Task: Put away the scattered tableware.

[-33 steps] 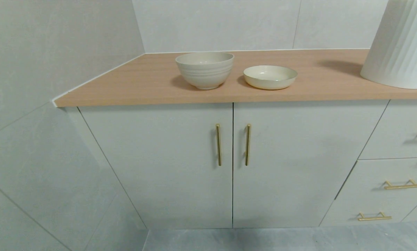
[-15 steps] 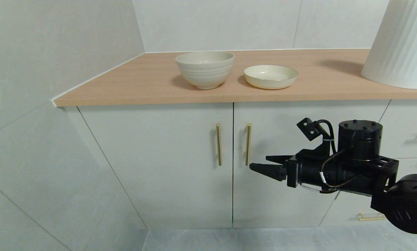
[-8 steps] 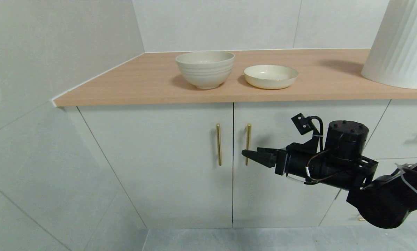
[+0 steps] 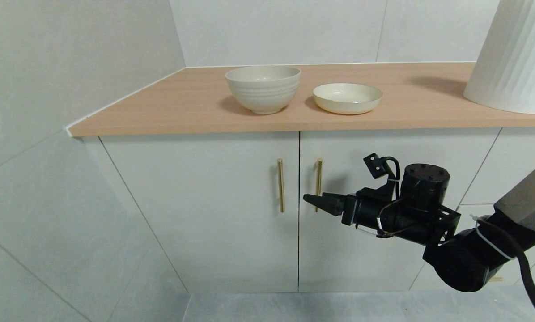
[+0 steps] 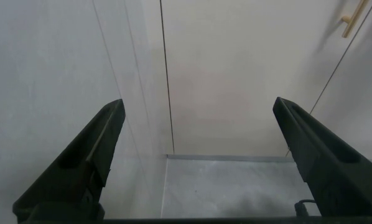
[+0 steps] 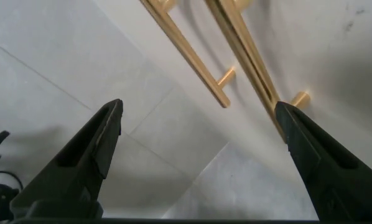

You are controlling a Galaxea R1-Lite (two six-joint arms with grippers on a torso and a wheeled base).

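A deep cream bowl (image 4: 263, 88) and a shallow cream dish (image 4: 347, 98) stand side by side on the wooden countertop (image 4: 187, 107). Below it are two closed cabinet doors with vertical gold handles, the left one (image 4: 281, 185) and the right one (image 4: 319, 179). My right gripper (image 4: 316, 200) is level with the lower end of the right handle, its tips right at it. In the right wrist view that gripper (image 6: 198, 111) is open, with both gold handles (image 6: 245, 59) running between its fingers. My left gripper (image 5: 196, 107) is open and faces a plain cabinet front above the floor.
A tall white ribbed container (image 4: 513, 58) stands on the counter at the right. Drawers with gold pulls (image 4: 473, 179) sit to the right of the doors, partly behind my right arm. A tiled wall (image 4: 48, 134) closes the left side. Grey floor (image 4: 294, 308) lies below.
My right arm has come into the head view from the lower right and moved left, bringing the gripper tips up to the right door handle. Bowl and dish have not moved.
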